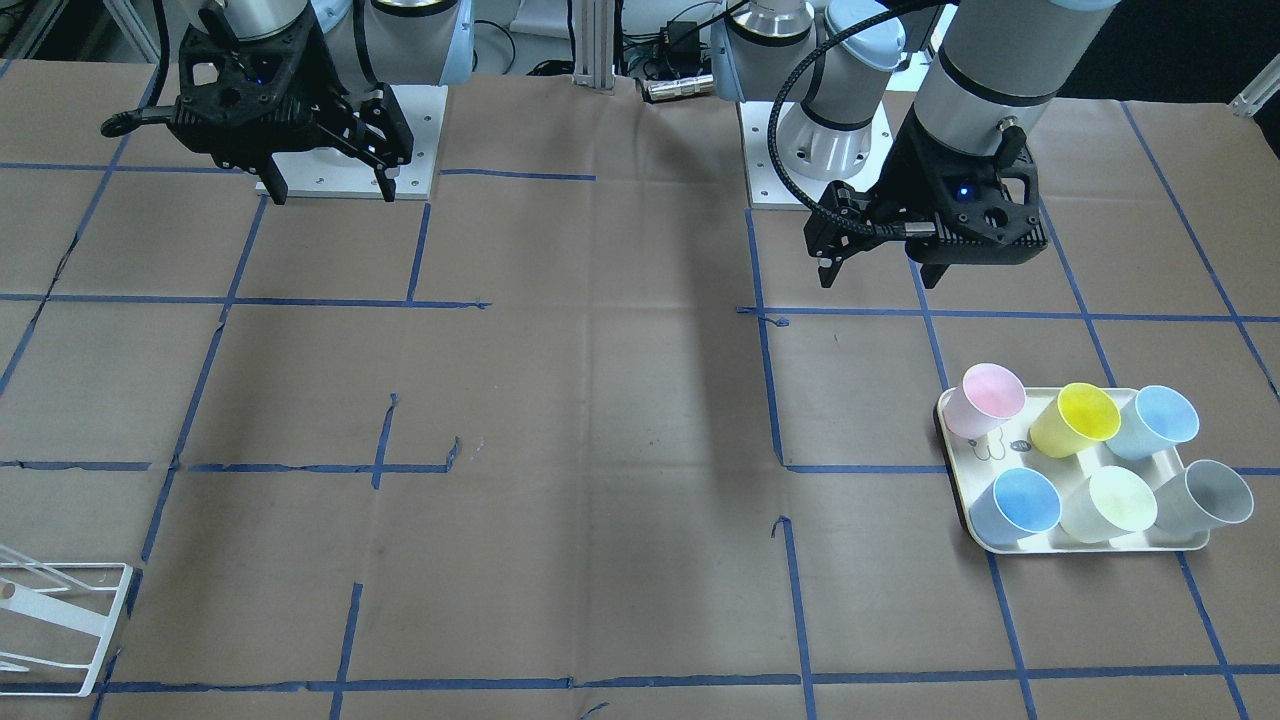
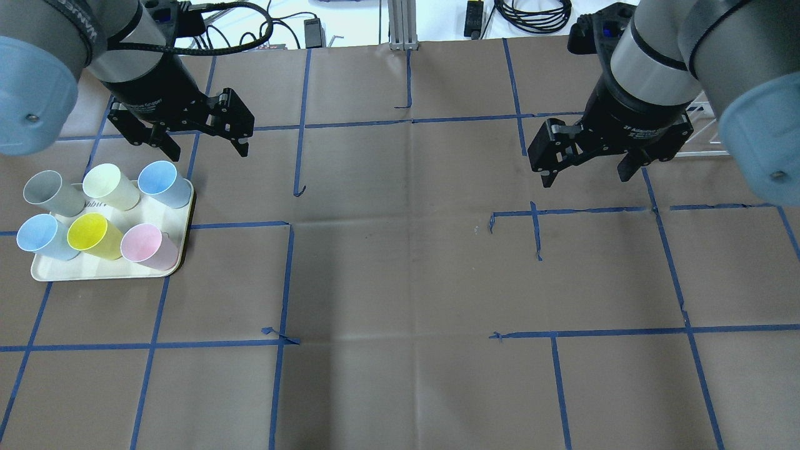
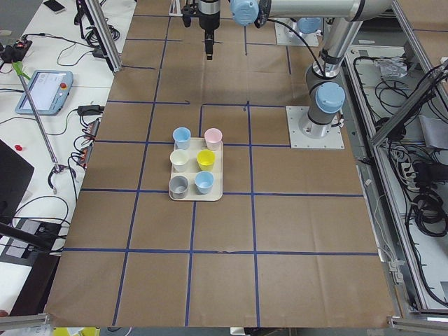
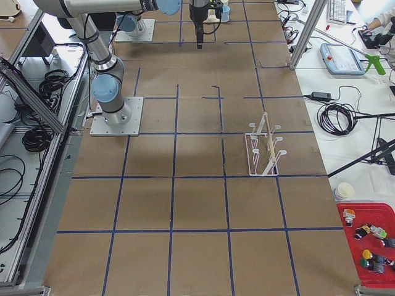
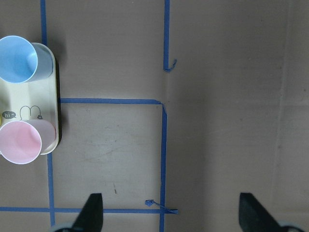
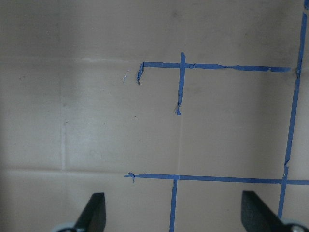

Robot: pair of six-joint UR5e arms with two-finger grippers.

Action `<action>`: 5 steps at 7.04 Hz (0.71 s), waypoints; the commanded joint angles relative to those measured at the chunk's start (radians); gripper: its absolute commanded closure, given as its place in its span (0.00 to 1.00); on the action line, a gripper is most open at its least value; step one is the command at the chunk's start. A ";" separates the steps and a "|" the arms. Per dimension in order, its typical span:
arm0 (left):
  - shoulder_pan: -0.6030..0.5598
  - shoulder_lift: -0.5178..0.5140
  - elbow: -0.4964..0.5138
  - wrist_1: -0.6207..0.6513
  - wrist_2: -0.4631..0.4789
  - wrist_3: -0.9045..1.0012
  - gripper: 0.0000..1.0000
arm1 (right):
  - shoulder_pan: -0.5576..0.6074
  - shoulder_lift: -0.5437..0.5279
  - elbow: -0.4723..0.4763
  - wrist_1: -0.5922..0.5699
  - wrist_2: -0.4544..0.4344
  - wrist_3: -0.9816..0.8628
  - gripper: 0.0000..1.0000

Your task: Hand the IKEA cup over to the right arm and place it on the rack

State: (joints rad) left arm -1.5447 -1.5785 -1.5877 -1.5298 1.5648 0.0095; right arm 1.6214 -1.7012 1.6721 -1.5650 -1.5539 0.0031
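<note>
Several pastel cups stand on a cream tray point(image 2: 106, 272) at the table's left end; among them are a pink one point(image 2: 147, 244), a yellow one point(image 2: 94, 234) and a light blue one point(image 2: 162, 181). My left gripper point(image 2: 206, 152) hangs open and empty above the table, to the right of the tray. In the left wrist view the blue cup point(image 5: 17, 58) and pink cup point(image 5: 19, 142) sit at the left edge. My right gripper point(image 2: 587, 178) hangs open and empty over bare table on the right. The white wire rack point(image 4: 265, 151) stands at the right end, partly hidden behind my right arm in the overhead view.
Brown paper with a blue tape grid covers the table point(image 2: 406, 281). The rack's corner shows at the lower left of the front view point(image 1: 60, 625). The arms' white base plates point(image 1: 350, 150) lie at the robot's side of the table. Cables and gear lie beyond the far edge.
</note>
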 commanded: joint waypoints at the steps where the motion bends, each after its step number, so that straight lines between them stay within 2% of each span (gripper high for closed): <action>1: 0.005 -0.009 0.001 0.002 0.004 0.010 0.01 | 0.000 0.000 0.000 0.000 0.000 0.001 0.00; 3: 0.020 -0.035 0.020 0.011 0.008 0.044 0.01 | 0.000 0.000 0.000 -0.001 0.000 0.000 0.00; 4: 0.044 -0.047 0.018 0.019 0.008 0.126 0.01 | 0.000 0.000 0.000 -0.001 0.000 0.000 0.00; 5: 0.107 -0.078 0.026 0.042 0.008 0.168 0.01 | 0.002 0.000 0.002 -0.001 0.002 0.001 0.00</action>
State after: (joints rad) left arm -1.4933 -1.6283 -1.5678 -1.5083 1.5722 0.1178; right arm 1.6218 -1.7012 1.6723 -1.5661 -1.5535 0.0035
